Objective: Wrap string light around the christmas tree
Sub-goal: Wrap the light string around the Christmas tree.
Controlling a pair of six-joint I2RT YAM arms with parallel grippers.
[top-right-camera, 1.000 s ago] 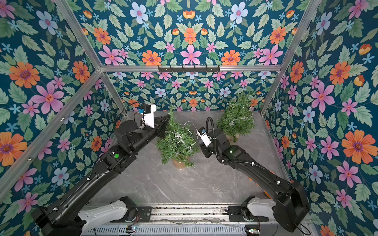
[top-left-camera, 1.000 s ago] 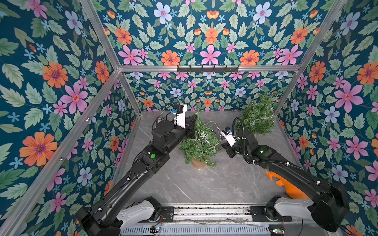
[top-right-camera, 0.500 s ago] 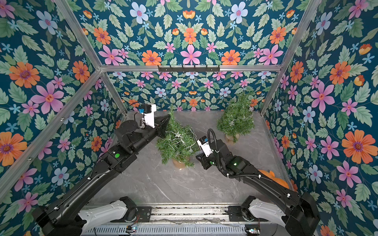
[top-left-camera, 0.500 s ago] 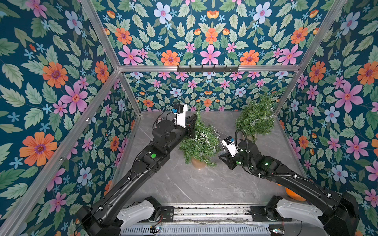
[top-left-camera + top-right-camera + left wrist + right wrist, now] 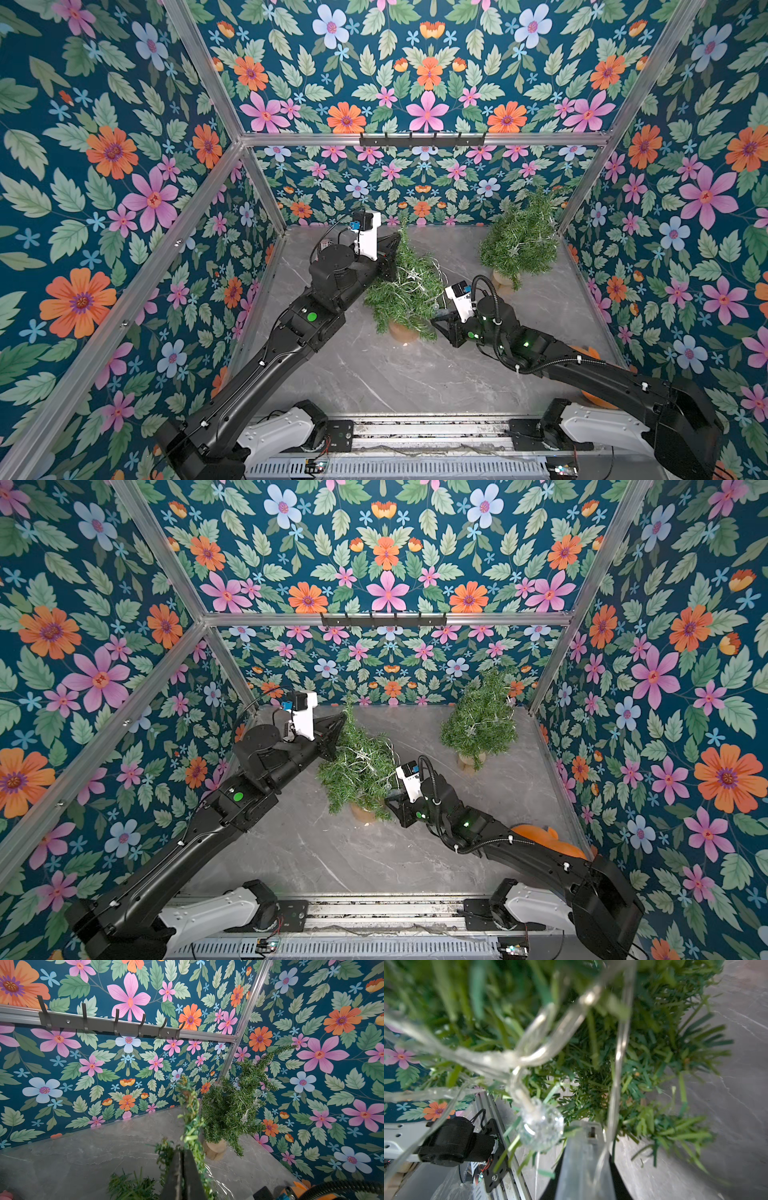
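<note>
On the tree (image 5: 388, 305), pale tangled string light (image 5: 411, 281)

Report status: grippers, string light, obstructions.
Left gripper shut at tree top. Right gripper shut on string light, low beside tree. Second tree stands apart.

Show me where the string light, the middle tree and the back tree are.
string light (image 5: 540, 1126): right wrist view, on a clear bulb.
middle tree (image 5: 384, 313): in a top view, on its lower branches.
back tree (image 5: 503, 253): in a top view, on its foliage.
</note>
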